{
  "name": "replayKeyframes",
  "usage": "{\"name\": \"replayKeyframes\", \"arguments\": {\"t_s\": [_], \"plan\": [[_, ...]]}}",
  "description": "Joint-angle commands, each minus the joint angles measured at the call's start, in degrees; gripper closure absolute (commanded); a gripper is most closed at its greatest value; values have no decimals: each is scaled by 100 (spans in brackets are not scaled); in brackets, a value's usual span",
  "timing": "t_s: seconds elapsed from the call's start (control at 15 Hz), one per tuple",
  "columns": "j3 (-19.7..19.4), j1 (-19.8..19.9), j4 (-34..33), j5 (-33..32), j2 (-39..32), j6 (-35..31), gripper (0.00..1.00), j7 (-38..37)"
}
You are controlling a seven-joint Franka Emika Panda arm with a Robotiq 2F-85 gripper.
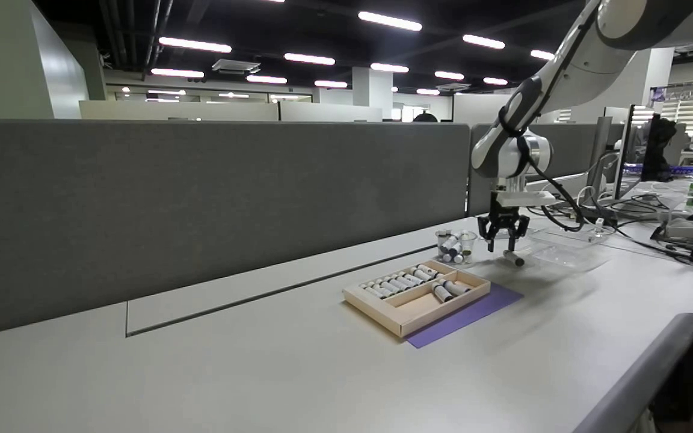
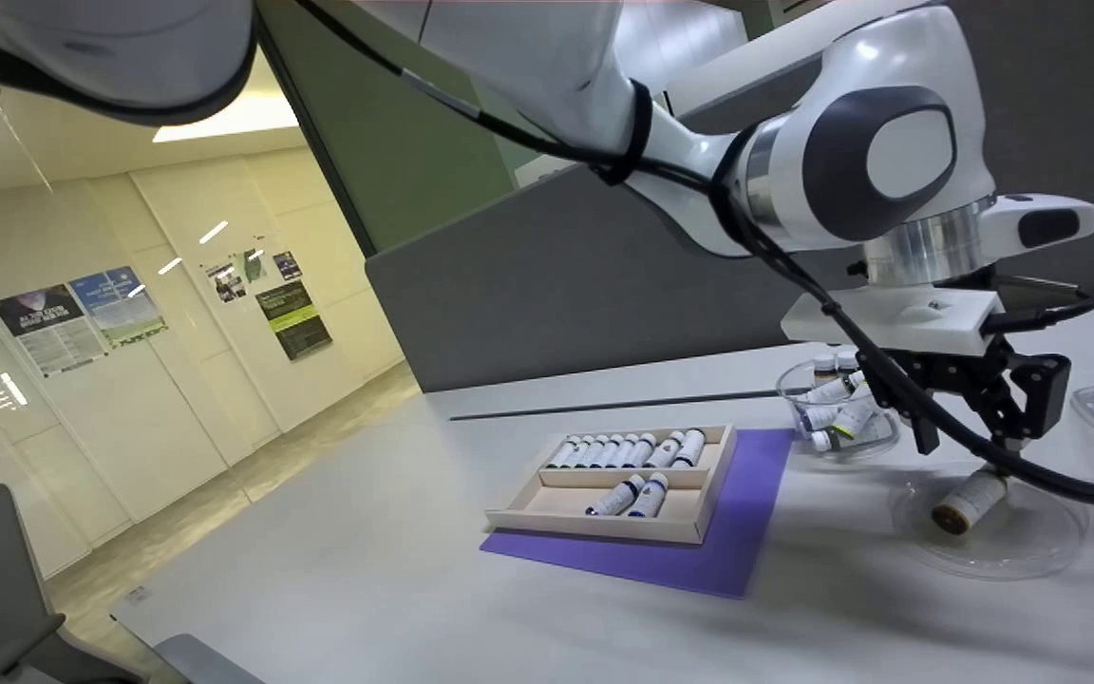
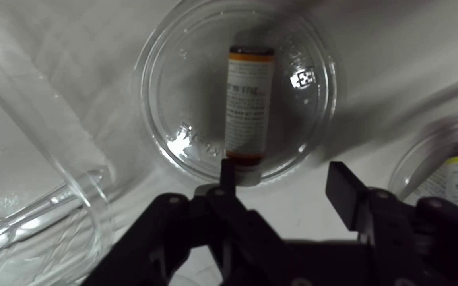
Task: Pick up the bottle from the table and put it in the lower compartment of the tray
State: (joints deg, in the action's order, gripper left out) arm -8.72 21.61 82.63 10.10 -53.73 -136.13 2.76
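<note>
A small bottle with a white label and orange bands (image 3: 249, 107) lies on its side in a round clear dish (image 2: 1012, 568) on the white table (image 1: 262, 373). It also shows in both exterior views (image 1: 514, 258) (image 2: 972, 501). My gripper (image 3: 280, 171) is open and empty. In the wrist view one finger overlaps the bottle's cap end; I cannot tell whether they touch. In both exterior views the gripper (image 1: 502, 243) (image 2: 970, 445) is above the bottle. The beige tray (image 1: 376, 310) (image 2: 594, 524) holds a row of bottles in its upper compartment and two in the lower compartment (image 2: 561, 500).
The tray stands on a purple mat (image 1: 467, 316). A clear cup with several bottles (image 2: 841, 418) stands between tray and gripper, near the grey partition (image 1: 232, 198). A clear plastic box (image 3: 54, 151) lies beside the dish. A black cable (image 2: 927, 408) hangs past the gripper.
</note>
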Motion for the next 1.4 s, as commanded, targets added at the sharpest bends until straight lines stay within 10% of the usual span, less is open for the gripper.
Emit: {"name": "replayKeyframes", "arguments": {"t_s": [0.0, 0.13, 0.2, 0.33, 0.8, 1.27, 1.33], "plan": [[68, 80, -555, 26, -220, 516, 73, -221], [47, 80, -729, 5, -276, 890, 88, -276], [22, 74, -809, -10, -296, 1105, 45, -321], [5, 98, -969, -37, -313, 1639, 49, -329], [14, 315, -1339, 40, -429, 2511, 1, -251], [108, 349, -1396, 13, -638, 2410, 0, 10], [118, 340, -1386, 11, -655, 2386, 21, 20]]}}
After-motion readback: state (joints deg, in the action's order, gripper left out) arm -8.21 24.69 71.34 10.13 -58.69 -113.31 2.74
